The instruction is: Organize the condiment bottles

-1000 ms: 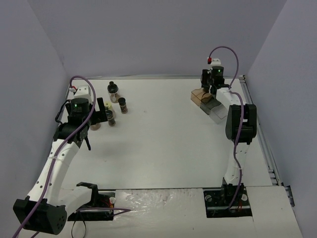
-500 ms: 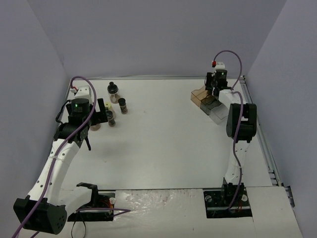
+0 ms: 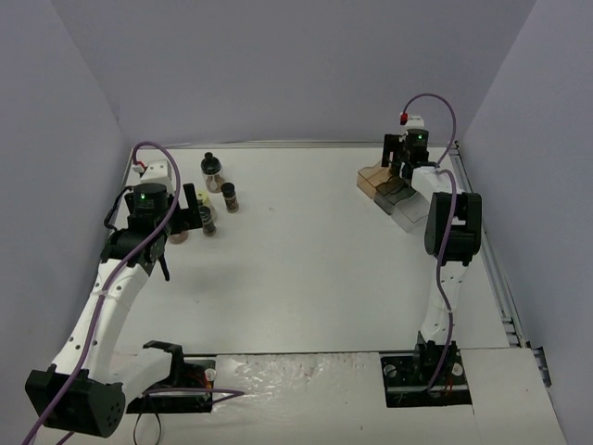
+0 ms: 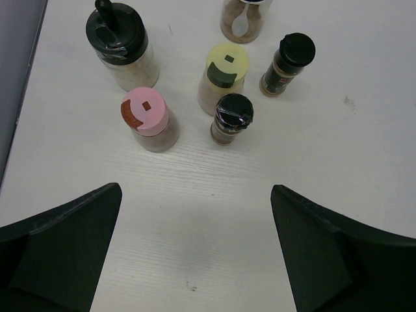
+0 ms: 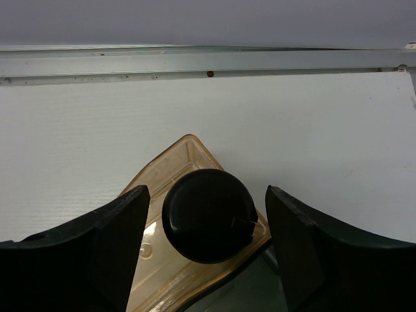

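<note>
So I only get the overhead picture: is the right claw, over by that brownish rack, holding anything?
Observer: No. Its wrist camera shows a black-capped jar standing on the rack. The right gripper straddles it with a slim gap on each side, so it is not gripped.
Visitor: And the jars by the other arm, are they all black-lidded?
Observer: Not all. The left wrist camera shows a pink-capped jar and a pale yellow-capped jar among the black ones.
</note>
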